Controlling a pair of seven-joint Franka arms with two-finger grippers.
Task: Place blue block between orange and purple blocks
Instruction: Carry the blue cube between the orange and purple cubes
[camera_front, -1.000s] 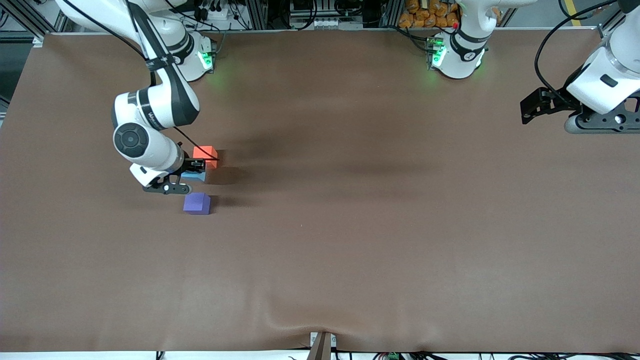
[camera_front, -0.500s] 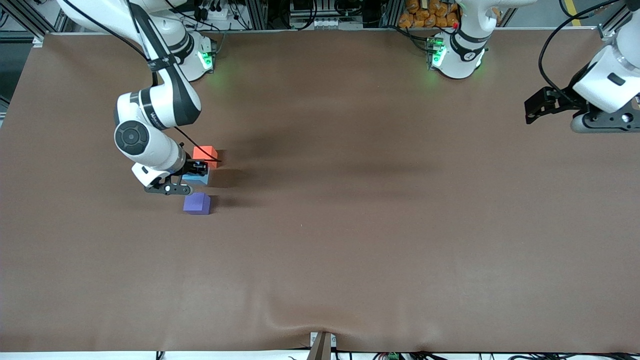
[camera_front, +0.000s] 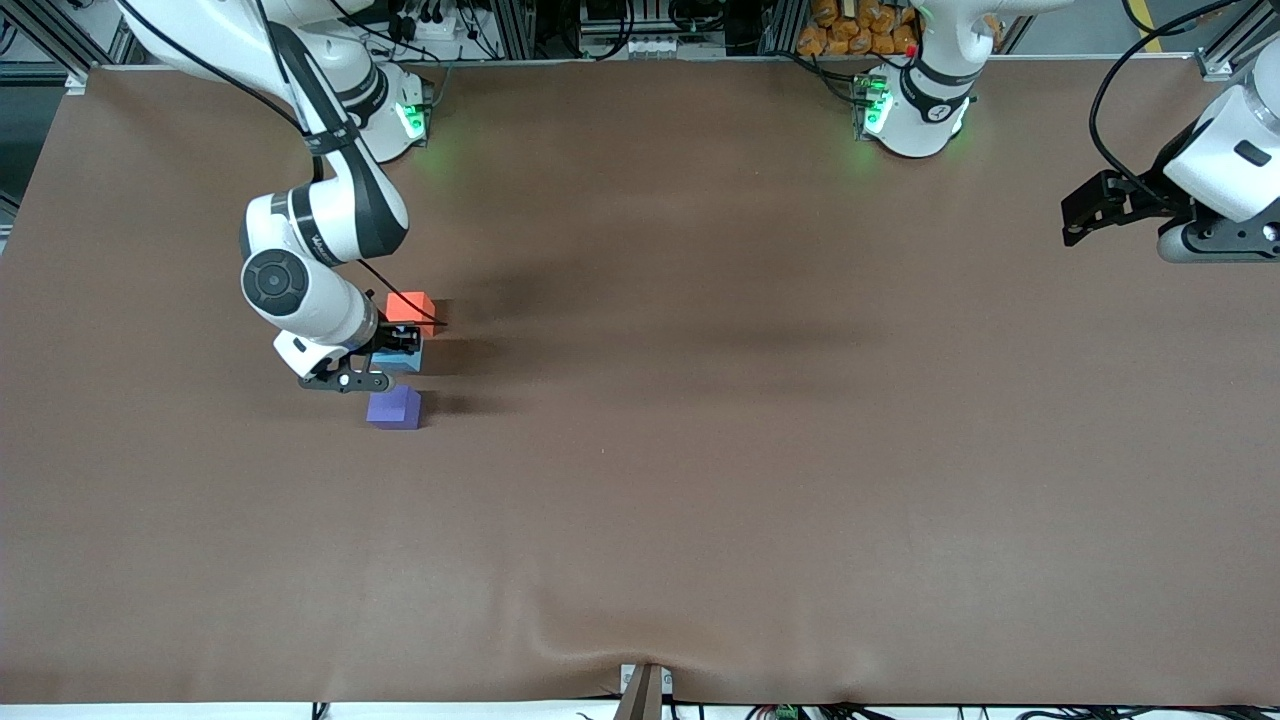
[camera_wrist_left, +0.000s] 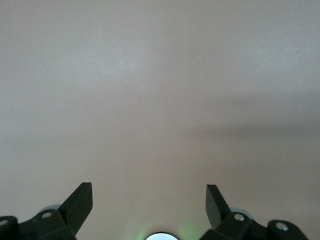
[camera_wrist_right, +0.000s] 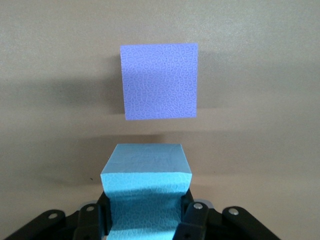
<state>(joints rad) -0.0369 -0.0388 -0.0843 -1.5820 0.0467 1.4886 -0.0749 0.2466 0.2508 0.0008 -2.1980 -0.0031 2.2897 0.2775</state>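
The right pincer (camera_front: 398, 352), clamped on the light sky-blue matte cube (camera_front: 400, 357), has edged it between the orange-red cube (camera_front: 410, 306) and violet-purple cube (camera_front: 394, 408), so release looks next, while the left pincer (camera_front: 1085, 211) waits wide apart over the worktop's (camera_front: 760, 450) end.

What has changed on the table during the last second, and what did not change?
The right gripper, shut on the blue block, has lowered slightly toward the table, between the orange block and the purple block. The left gripper, open and waiting over bare table, has drifted toward its own end. The orange and purple blocks stayed where they were.
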